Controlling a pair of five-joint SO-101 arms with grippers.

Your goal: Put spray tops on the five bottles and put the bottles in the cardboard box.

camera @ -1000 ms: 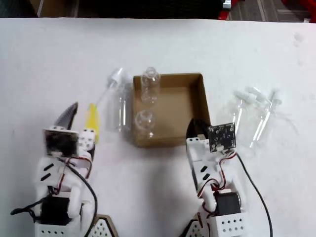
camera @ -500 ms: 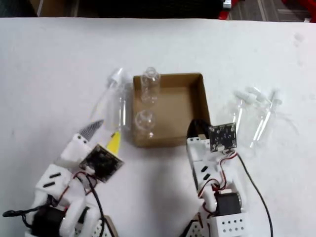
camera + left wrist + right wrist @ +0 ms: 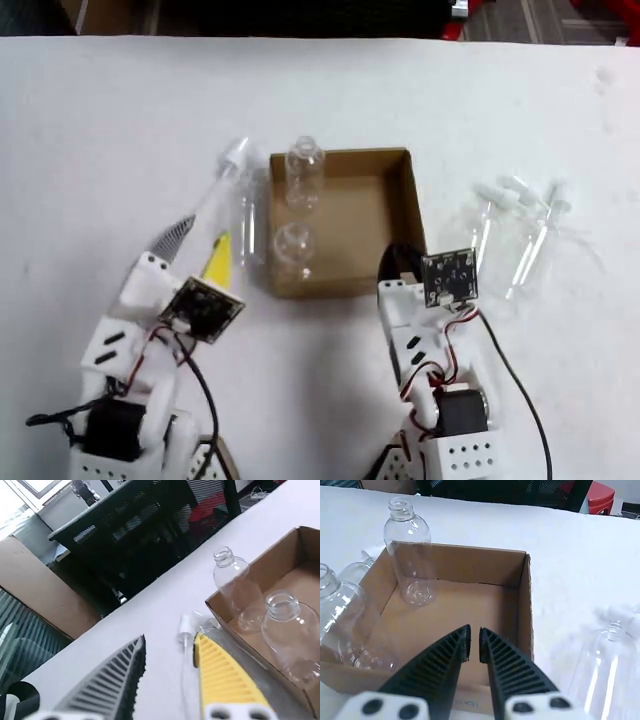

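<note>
My left gripper has swung in toward the white spray top, which lies by the clear plastic bottle on its side just beside the brown cardboard box; fingers wide apart, empty. My right gripper is unmoved at the box's near wall, almost closed, holding nothing. Judgement: fitting that top comes next.

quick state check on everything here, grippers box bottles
left gripper: open, empty
right gripper: shut, empty
box: open, two bottles inside
bottles in the box: upright, no spray tops
bottle left of the box: lying down, seemingly uncapped
spray top beside it: loose on the table
bottles right of the box: lying down, white tops at necks
</note>
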